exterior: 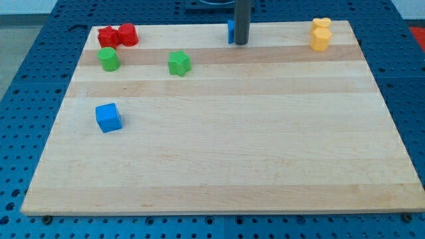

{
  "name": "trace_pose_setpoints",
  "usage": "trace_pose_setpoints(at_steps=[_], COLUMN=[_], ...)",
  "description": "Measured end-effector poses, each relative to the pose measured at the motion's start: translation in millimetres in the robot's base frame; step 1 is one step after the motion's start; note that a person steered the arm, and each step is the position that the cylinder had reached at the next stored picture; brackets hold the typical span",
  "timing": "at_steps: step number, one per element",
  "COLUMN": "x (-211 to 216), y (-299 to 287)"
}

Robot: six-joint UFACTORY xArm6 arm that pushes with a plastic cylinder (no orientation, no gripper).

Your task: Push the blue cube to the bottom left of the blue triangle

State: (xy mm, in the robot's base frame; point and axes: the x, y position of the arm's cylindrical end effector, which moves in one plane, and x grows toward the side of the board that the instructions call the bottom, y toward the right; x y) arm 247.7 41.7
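Note:
The blue cube [108,117] sits at the view's left on the wooden board [226,153]. The blue triangle [230,30] is at the view's top centre, mostly hidden behind my rod; only its left edge shows. My tip [241,43] rests on the board right against the blue triangle's right side, far to the upper right of the blue cube.
Two red blocks [117,35] touch each other at the top left. A green cylinder-like block [109,59] and a green star-like block [178,63] lie below them. Two yellow blocks [321,34] sit at the top right. A blue pegboard [26,79] surrounds the board.

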Motion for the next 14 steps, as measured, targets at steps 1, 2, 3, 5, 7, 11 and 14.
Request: trace_pose_setpoints(at_steps=[1, 2, 3, 5, 7, 11, 14], x=[-0.9, 49.4, 131.1, 235.4, 280.1, 225.4, 215.7], y=[-1.2, 15.0, 14.9, -115.3, -295.0, -209.7, -145.4])
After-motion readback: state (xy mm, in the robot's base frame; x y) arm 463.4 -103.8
